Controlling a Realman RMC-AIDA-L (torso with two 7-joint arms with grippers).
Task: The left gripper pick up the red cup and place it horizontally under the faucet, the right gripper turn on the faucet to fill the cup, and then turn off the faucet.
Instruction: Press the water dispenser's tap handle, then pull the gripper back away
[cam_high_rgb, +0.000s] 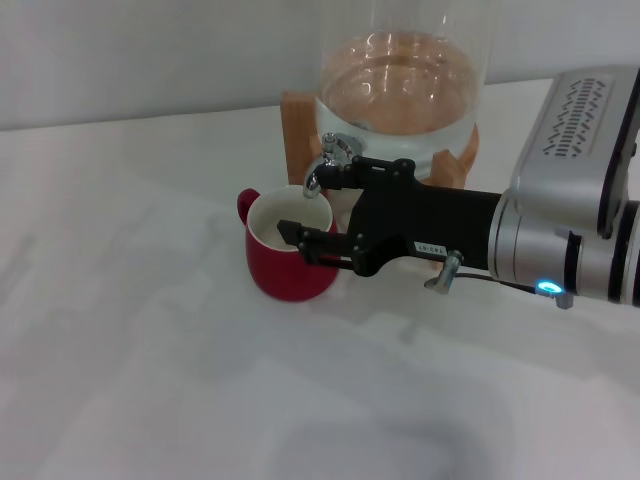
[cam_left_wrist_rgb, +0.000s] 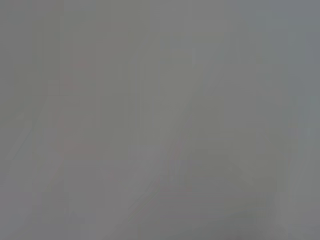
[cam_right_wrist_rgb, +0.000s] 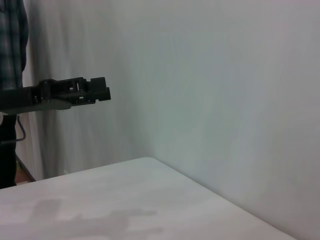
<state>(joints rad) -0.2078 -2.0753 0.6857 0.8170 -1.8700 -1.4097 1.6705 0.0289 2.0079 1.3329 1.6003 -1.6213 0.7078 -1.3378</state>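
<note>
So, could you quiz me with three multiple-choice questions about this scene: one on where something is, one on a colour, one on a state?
1. Where is the cup?
A. Below the faucet
B. Lying at the table's near edge
C. Inside the glass tank

2. What colour is the cup outside?
A. Blue
B. Red
C. Green

3. How does the cup stand?
A. Upside down
B. On its side
C. Upright

Answers: 1 A, the spout hangs over its rim. 2 B, glossy red, white inside. 3 C, its mouth faces up, with the right gripper beside it.

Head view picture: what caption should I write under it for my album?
The right pincer reaches the faucet above the red cup on the white table.
</note>
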